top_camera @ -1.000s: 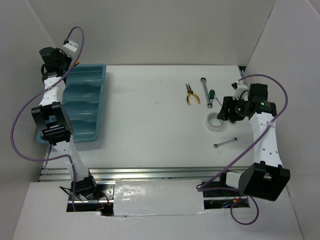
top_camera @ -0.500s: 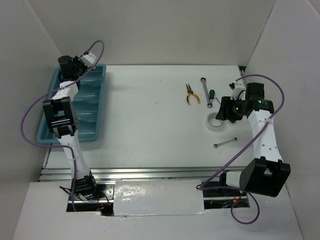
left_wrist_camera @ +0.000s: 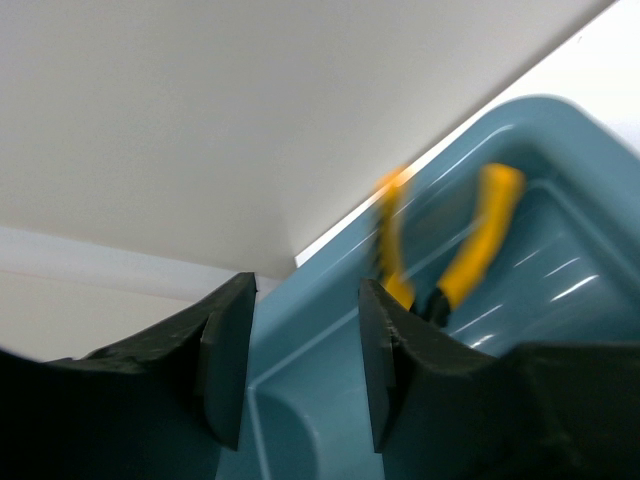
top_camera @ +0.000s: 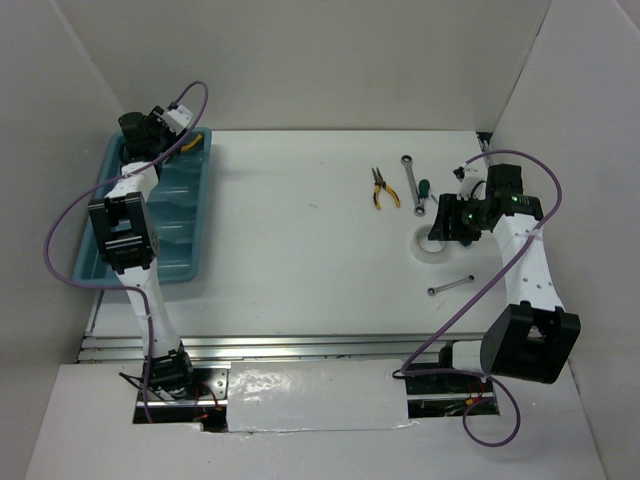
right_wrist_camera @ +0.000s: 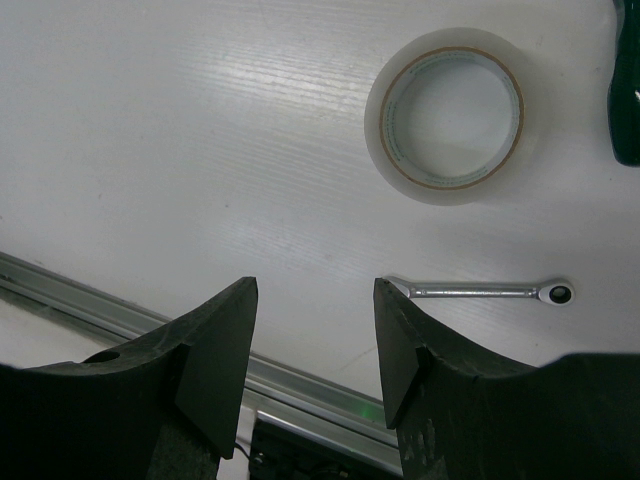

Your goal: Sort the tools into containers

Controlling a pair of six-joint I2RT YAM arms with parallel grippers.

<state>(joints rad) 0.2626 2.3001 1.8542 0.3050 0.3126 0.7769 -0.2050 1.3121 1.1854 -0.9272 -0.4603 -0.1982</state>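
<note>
Left tool [left_wrist_camera: 303, 350] went from clenched to released over tray [left_wrist_camera: 560, 130] far end | yellow pliers [left_wrist_camera: 470, 250] now inside its far compartment | right tool [right_wrist_camera: 315, 350] released, empty | tape ring [right_wrist_camera: 378, 120] flat on counter [right_wrist_camera: 150, 120], just ahead of it, right arm nearer

White table [top_camera: 300, 250] bears blue tray [top_camera: 206, 205], pliers [top_camera: 383, 188], wrenches [top_camera: 411, 178] [top_camera: 451, 286], screwdriver [top_camera: 424, 189], tape ring [top_camera: 419, 241].

Pliers [left_wrist_camera: 480, 240] in the tray [left_wrist_camera: 590, 230] were blurred, their head hidden behind the left jaws. The screwdriver [right_wrist_camera: 628, 90] was cut off by the right edge.
</note>
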